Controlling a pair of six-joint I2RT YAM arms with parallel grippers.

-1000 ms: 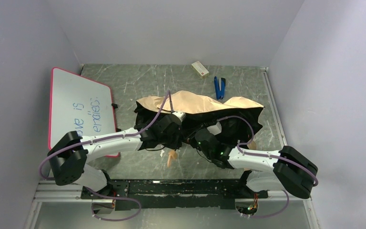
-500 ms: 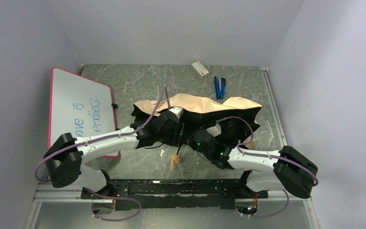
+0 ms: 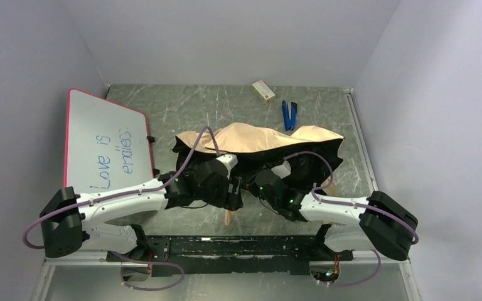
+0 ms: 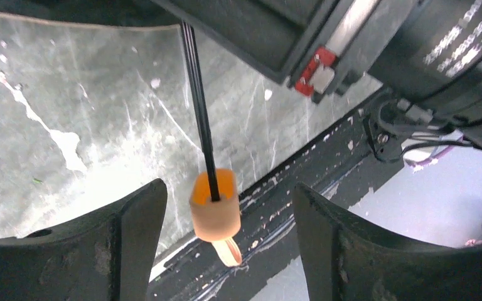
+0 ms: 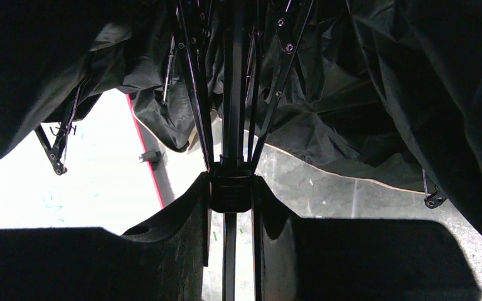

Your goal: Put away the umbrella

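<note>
— Umbrella first: beige fabric folding umbrella, where is it?
— Mid-table, on the grey-green marbled tabletop. It is part collapsed. The tan outer side faces up and away, and the black lining faces the arms.
— Start near. What's closest?
— The black metal rail along the near edge. Just over it sits the small round tan handle knob, with a tan strap loop hanging under it. Can't tell if the knob touches the rail.
— Left gripper?
— Jaws spread wide, holding nothing. The knob sits between the two black fingers with a clear gap on each side. The thin black shaft runs up from the knob toward the canopy.
— Right gripper?
— Jaws narrow, clamped on the umbrella's black sliding collar on the shaft, with a finger pressed to each side. Thin black metal ribs fan out just beyond it, under the lining.
— Where do the grippers stand in the top view?
— Left gripper at the knob end, right gripper just beside it and tucked under the canopy edge.
— Further out?
— To the left, a white dry-erase board with a red frame and blue writing leans at the wall. Beyond the canopy lies a small blue hand tool, apart from the fabric. Farthest is a small cream box near the back wall.
</note>
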